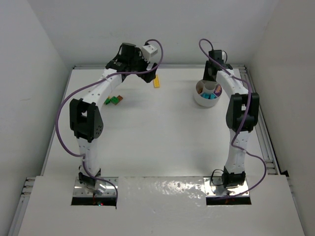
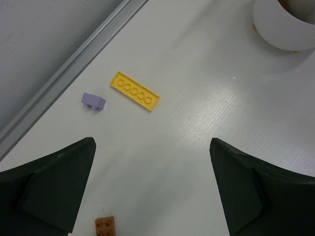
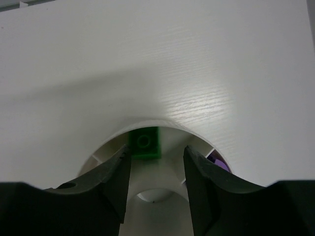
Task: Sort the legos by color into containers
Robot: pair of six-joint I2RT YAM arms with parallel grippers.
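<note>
The white dish (image 1: 200, 100) stands at the back right. My right gripper (image 3: 157, 151) hangs open over it, its jaws apart and empty. A green brick (image 3: 144, 143) lies in the wedge just beyond the fingertips, and a purple brick (image 3: 218, 162) lies in the wedge to the right. My left gripper (image 2: 151, 142) is open and empty above the table at the back. Ahead of it lie a flat yellow brick (image 2: 135, 91) and a small purple brick (image 2: 93, 101). A brown brick (image 2: 105, 226) lies between the fingers near the bottom edge.
A green brick (image 1: 117, 100) and an orange brick (image 1: 107, 102) lie together on the table under the left arm's forearm. The yellow brick (image 1: 157, 81) sits near the back edge. A metal rail (image 2: 64, 73) borders the table there. The dish's wall (image 2: 285, 34) shows at the top right of the left wrist view.
</note>
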